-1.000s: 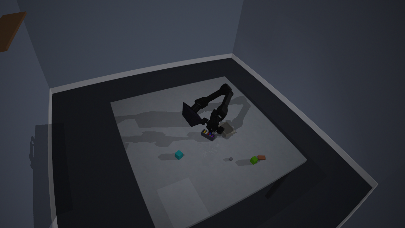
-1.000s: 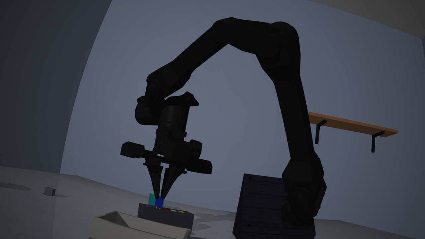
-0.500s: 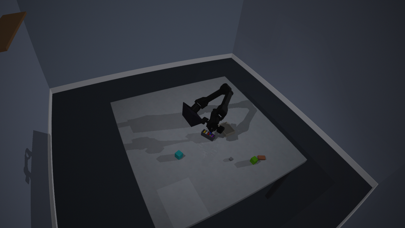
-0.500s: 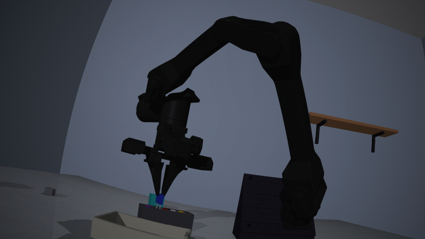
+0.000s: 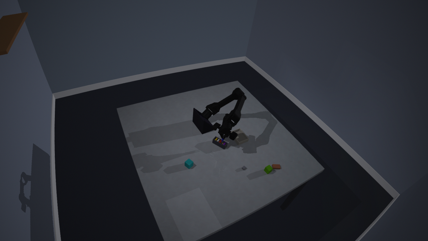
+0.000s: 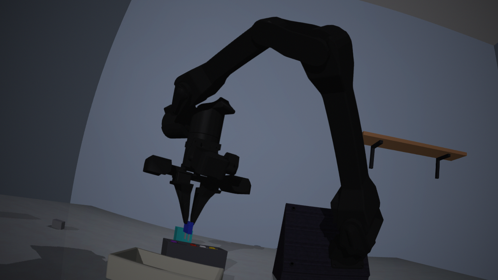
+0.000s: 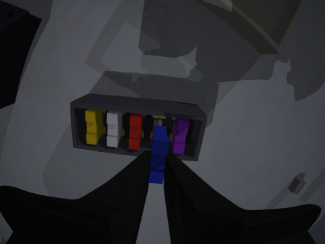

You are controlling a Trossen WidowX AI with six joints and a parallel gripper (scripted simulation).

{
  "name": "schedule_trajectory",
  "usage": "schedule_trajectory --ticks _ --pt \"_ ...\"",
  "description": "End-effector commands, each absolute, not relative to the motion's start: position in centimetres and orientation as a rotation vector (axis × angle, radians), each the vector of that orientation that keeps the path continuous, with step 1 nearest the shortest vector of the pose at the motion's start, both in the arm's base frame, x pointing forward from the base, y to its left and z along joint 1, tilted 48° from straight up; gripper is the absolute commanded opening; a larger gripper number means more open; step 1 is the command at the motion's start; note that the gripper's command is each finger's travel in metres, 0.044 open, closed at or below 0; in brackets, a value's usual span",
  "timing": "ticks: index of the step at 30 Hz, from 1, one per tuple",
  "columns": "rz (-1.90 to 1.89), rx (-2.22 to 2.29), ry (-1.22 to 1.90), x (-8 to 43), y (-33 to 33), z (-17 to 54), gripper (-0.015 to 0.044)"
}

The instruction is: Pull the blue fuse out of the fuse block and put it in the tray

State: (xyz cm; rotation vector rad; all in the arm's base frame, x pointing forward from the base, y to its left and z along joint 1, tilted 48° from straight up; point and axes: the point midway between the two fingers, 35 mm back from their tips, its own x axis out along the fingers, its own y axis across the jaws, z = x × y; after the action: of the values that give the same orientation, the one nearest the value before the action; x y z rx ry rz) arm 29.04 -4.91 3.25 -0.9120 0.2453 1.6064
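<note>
My gripper is shut on the blue fuse, which hangs upright with its metal prongs showing just above the fuse block. The blue fuse looks clear of its slot. In the wrist view the yellow fuse, white fuse and red fuse sit in the block on the left, and the purple fuse sits on the right. The beige tray stands beside the block. Its inside is partly hidden.
A dark stand is at the arm's base. A teal cube, a small grey cube, a green cube and an orange block lie farther out on the table.
</note>
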Motion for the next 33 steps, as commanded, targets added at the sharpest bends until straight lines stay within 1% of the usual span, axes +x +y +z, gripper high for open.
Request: schedule_trajectory --ticks 1,12,23,33 --pt "1.603 -0.920 0.248 29.1 -5.7 3.7 0.0000" --pt "1.603 -0.921 0.249 29.2 -6.0 4.7 0.0000" --pt "1.599 -0.927 0.261 30.0 -0.9 10.6 0.0000" --pt "1.601 -0.919 0.249 28.9 4.1 15.9 0.0000"
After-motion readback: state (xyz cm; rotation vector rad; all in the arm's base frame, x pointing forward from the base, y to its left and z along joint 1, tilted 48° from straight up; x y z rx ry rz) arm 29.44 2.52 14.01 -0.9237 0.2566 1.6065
